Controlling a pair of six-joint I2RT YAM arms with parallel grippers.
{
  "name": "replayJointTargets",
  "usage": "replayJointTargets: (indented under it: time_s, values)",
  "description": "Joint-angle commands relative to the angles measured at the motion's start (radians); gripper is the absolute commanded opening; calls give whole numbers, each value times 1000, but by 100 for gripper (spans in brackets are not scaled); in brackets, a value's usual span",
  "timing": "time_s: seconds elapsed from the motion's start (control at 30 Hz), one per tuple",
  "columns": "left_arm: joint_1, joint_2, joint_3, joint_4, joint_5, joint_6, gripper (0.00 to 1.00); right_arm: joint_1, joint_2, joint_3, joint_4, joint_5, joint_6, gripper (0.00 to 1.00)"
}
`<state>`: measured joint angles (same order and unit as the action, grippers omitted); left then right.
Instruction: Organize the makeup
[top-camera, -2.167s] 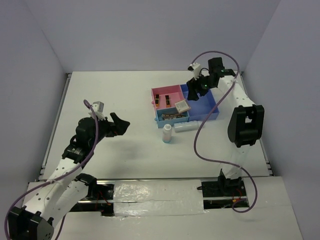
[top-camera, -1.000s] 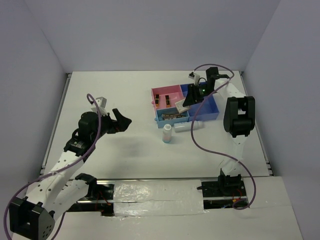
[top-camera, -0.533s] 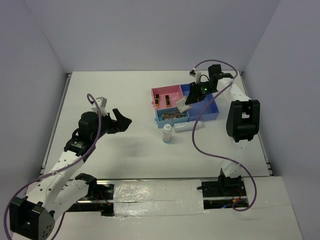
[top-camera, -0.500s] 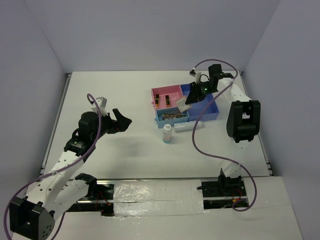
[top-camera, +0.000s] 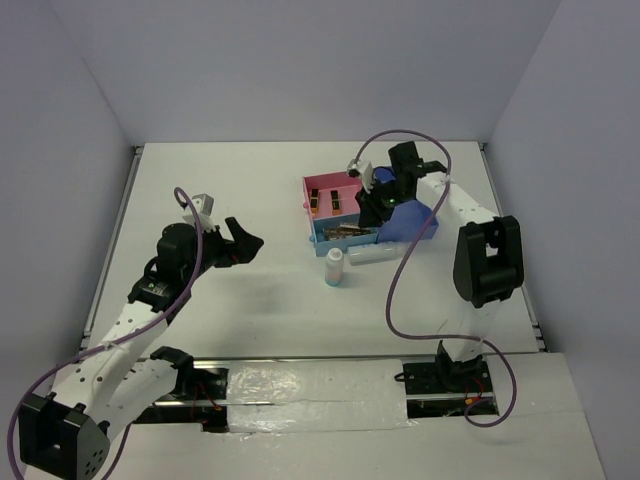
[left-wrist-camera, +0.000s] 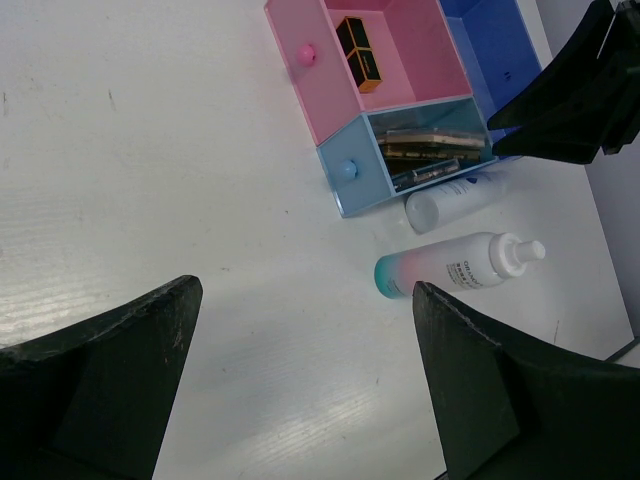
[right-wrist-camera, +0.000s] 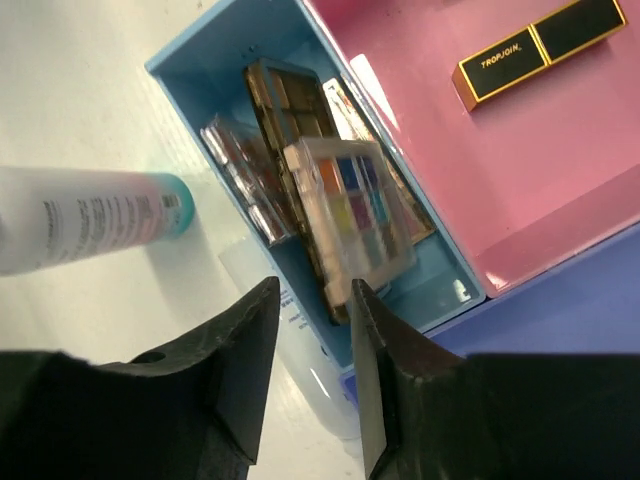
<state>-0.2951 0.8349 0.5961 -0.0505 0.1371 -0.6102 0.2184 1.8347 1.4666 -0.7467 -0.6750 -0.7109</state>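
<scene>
Right claw (right-wrist-camera: 312, 290) hangs nose-down over the light-blue compartment of the pink-and-blue plastic compartment tray (top-camera: 308, 195). Its jaws are parted only a little, with nothing visible between them. Just beyond its tips the white grid palette with coloured pans (right-wrist-camera: 350, 215) lies tilted on the long brown palette (right-wrist-camera: 290, 105) in that compartment. The grid palette is blurred, and I cannot tell whether a fingertip touches it.

Two black-and-gold rectangular pieces (right-wrist-camera: 535, 45) sit in the pink compartment. By my reading most of the sorting is done. What is left are the two whitish plastic bottles (left-wrist-camera: 460, 270), out on the white worktop (top-camera: 220, 180) just beside the tray's 6 o'clock edge, one seemingly upright and one on its side.

The right arm reaches from its base with elbow raised and wrist bent down. At 9 o'clock, well apart from the tray, the left claw (left-wrist-camera: 305, 300) hovers fully spread and empty, pointing toward 3 o'clock.
</scene>
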Motion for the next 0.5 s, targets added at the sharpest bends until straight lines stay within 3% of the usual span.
replayJointTargets:
  time_s: [0.0,0.23,0.27,0.3,0.37,0.47]
  values:
    - [7,0,37,41,22,-8,99,19,-78,-31,75,84,-104,43]
    - [7,15,28,92,39,-16,99,32,-161,-12,72,112,-127,69]
    - [7,16,24,106,50,-16,99,32,-182,-25,95,115,-122,76]
    - [5,18,21,113,55,-16,98,32,-207,-38,115,114,-118,99]
    - [7,23,8,138,61,-19,95,32,-308,-115,214,112,-105,100]
    - [7,29,-15,187,85,-20,77,19,-429,-259,424,144,63,100]
